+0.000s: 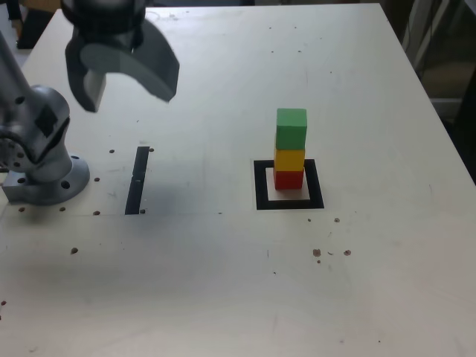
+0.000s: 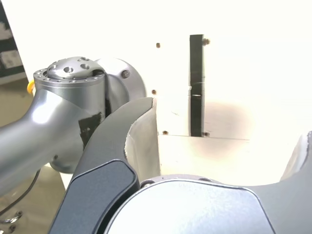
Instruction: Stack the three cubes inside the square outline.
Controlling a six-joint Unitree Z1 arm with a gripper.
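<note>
Exterior view, cube stack [image 1: 290,151] upright in square outline [image 1: 289,201]

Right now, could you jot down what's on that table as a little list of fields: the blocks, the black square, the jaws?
stack order: red cube at the bottom, yellow cube in the middle, green cube on top
stack place: inside the square outline, near its middle
gripper: raised at the exterior view's upper left, far from the stack, jaws open and empty
black strip: flat on the table, near the arm base
task state: looks complete
</note>
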